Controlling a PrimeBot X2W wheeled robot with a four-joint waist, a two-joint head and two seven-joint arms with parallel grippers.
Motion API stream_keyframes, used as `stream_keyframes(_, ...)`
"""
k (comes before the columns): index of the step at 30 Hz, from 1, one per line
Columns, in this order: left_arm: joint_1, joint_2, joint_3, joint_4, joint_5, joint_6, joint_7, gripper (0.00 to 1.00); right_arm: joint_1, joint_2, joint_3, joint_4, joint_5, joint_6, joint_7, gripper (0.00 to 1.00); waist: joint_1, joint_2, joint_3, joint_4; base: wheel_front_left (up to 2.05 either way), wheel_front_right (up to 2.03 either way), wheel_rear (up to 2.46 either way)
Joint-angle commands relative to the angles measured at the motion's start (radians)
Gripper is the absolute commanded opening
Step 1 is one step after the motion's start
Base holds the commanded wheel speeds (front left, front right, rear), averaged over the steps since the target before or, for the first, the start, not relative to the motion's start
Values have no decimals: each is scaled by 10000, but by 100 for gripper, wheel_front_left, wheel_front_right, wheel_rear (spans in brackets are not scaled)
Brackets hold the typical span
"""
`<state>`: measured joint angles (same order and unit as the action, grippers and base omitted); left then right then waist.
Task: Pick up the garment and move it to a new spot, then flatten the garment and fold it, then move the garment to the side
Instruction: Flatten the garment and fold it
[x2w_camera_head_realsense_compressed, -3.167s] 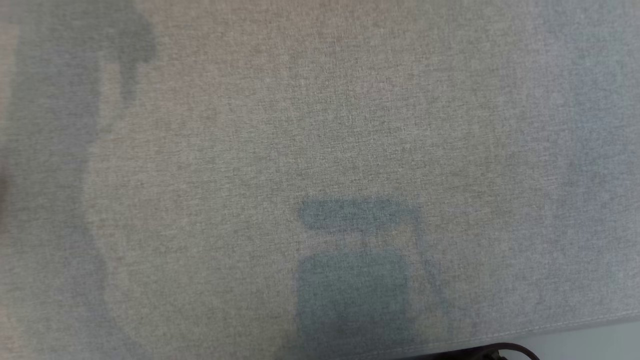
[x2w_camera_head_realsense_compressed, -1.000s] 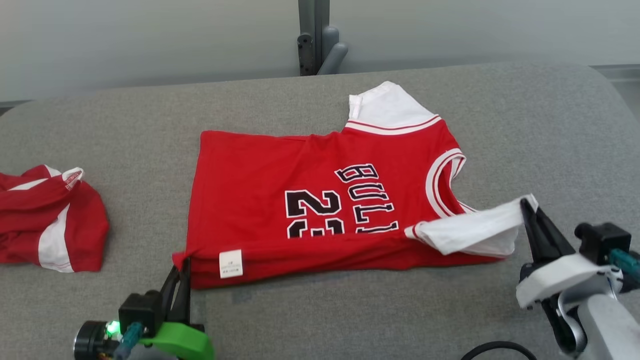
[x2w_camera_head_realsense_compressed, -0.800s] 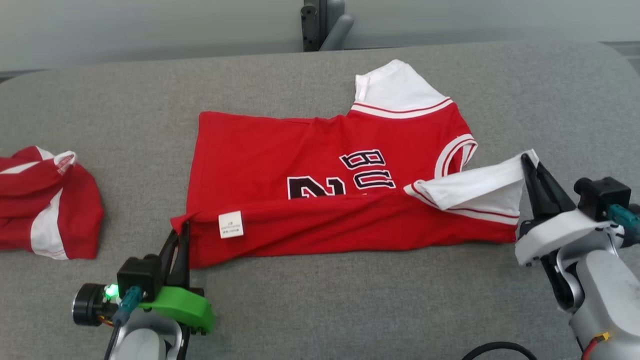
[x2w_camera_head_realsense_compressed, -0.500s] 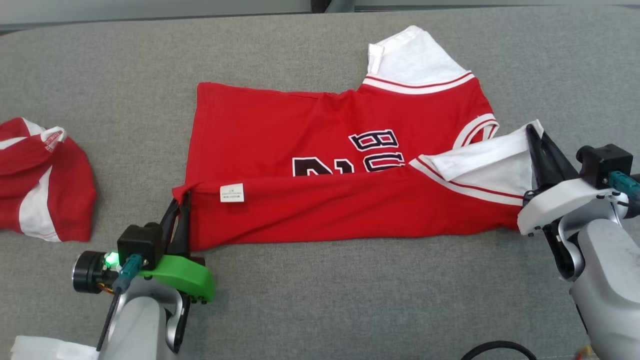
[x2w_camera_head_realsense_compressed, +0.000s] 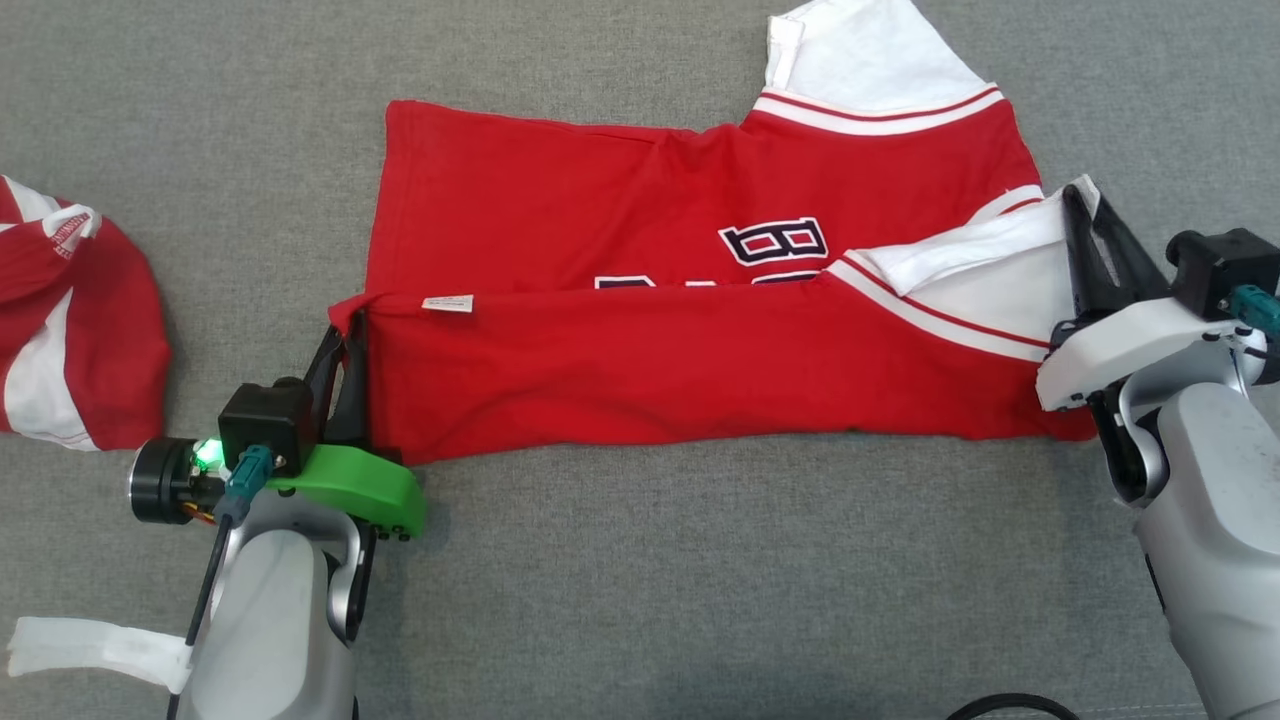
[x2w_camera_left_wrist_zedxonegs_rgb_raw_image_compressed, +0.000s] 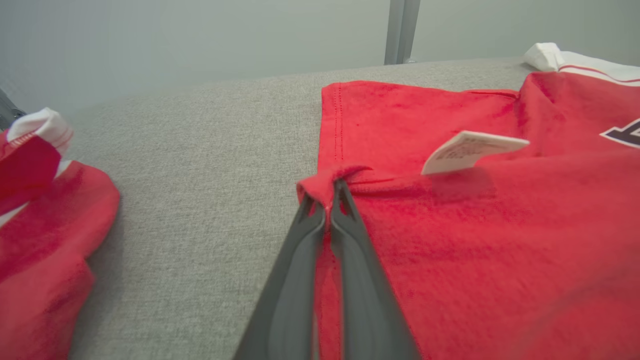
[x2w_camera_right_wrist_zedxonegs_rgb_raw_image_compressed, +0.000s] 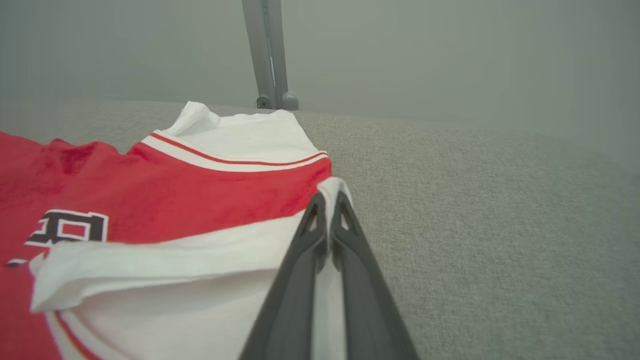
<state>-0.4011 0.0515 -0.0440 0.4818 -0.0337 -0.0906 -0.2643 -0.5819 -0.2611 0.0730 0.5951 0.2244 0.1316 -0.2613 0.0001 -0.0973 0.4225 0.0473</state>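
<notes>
The garment (x2w_camera_head_realsense_compressed: 650, 200) is a red jersey with white sleeves and black lettering, spread on the grey padded surface (x2w_camera_head_realsense_compressed: 700, 600). Its near half is folded up over the far half, covering most of the lettering. My left gripper (x2w_camera_head_realsense_compressed: 345, 322) is shut on the red hem corner at the jersey's left end; the left wrist view shows that gripper (x2w_camera_left_wrist_zedxonegs_rgb_raw_image_compressed: 331, 192) pinching the bunched corner, with a white label (x2w_camera_left_wrist_zedxonegs_rgb_raw_image_compressed: 470, 150) just to its right. My right gripper (x2w_camera_head_realsense_compressed: 1078, 198) holds the white sleeve edge at the right end, and the fabric shows between the fingers of this gripper (x2w_camera_right_wrist_zedxonegs_rgb_raw_image_compressed: 330, 200).
A second red-and-white garment (x2w_camera_head_realsense_compressed: 70, 320) lies crumpled at the left edge of the surface. A white strip (x2w_camera_head_realsense_compressed: 90, 645) hangs by my left forearm. A grey post (x2w_camera_right_wrist_zedxonegs_rgb_raw_image_compressed: 267, 55) stands behind the far edge. Bare grey surface runs along the near side.
The head camera has tilted down. Both grippers carried the near edge farther across the jersey, so the fold now covers the number and most of the lettering. The label has tipped over.
</notes>
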Motion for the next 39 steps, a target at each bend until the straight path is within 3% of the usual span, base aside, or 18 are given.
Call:
stream_keyframes(1,-101,10,-15,-33,-10,54,2,100,-31,9,-51,-3,-73,-18,-20,100,-1,-2,62,4,0,0,0)
stream_keyframes(6,123,2,5,-427,-84,273,2,100,207,190,-609,-398,-280,-18,-20,100,-1,-2,29,-10,0,0,0)
stream_keyframes(15,1568,6,-11,-1111,-494,545,0,100,2372,543,-833,-1238,451,-18,-20,100,-1,-2,-551,-178,0,0,0)
stream_keyframes(22,2306,3,-41,-1391,-915,765,2,100,3328,744,-521,-904,685,-18,-20,100,-1,-2,-782,-324,0,0,0)
stream_keyframes(30,2151,3,-179,-1371,-958,731,0,100,3105,791,-204,31,915,-18,-8,100,-1,-2,-744,-144,0,0,0)
stream_keyframes(31,2134,3,-193,-1368,-965,728,2,100,3090,792,-163,135,925,-18,-2,87,-1,-2,-743,-125,0,0,0)
stream_keyframes(32,2128,3,-201,-1372,-980,733,0,100,3065,787,-110,200,934,-18,15,58,-1,-2,-742,-110,0,0,0)
stream_keyframes(33,2132,3,-210,-1364,-1005,741,0,100,3044,770,-44,259,946,-18,15,23,-1,-2,-740,-101,0,0,0)
stream_keyframes(34,2152,2,-221,-1329,-1039,754,0,100,3028,749,-18,290,972,-18,15,0,-1,-2,-739,-99,0,0,0)
stream_keyframes(39,2213,1,-257,-1080,-1235,671,0,100,2933,572,-77,104,1002,-23,13,0,-1,-2,-720,-148,0,0,0)
